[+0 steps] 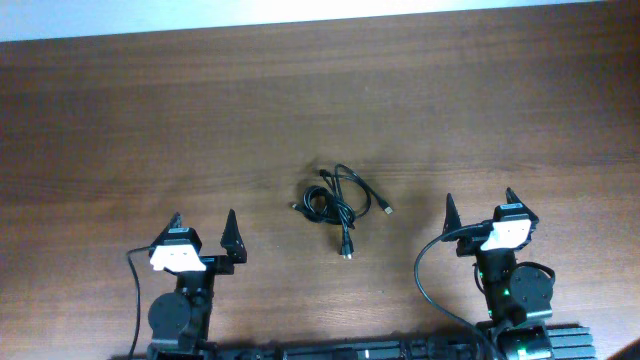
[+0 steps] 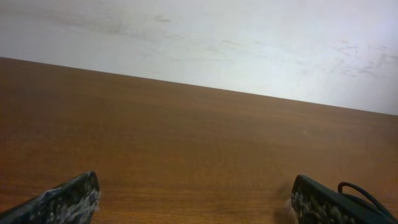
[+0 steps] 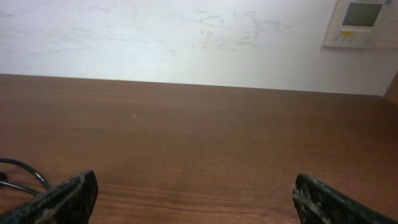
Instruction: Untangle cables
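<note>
The cables [image 1: 338, 200] lie in a small black bundle in the middle of the wooden table [image 1: 150, 120]. They sit between the two arms and a little farther out than both.

The left gripper [image 1: 203, 222] is wide open and holds nothing. The right gripper [image 1: 479, 198] is wide open too, with nothing in it. Neither one touches the bundle.

The cords look thin, light and very bendy. I think they would slide easily on the smooth wood, so pulling one cord may drag the whole bunch along. Three small plug ends stick out of the bundle. One good place to grab is the cord just behind the near plug [image 1: 346, 252]. The other arm could hold a loop to keep the bunch in place.

In the right wrist view a black loop [image 3: 25, 171] shows at the low left. It may be part of the bundle, but I cannot be sure.

A white wall box [image 3: 360, 22] has a little screen. Its writing is too small to read.
</note>
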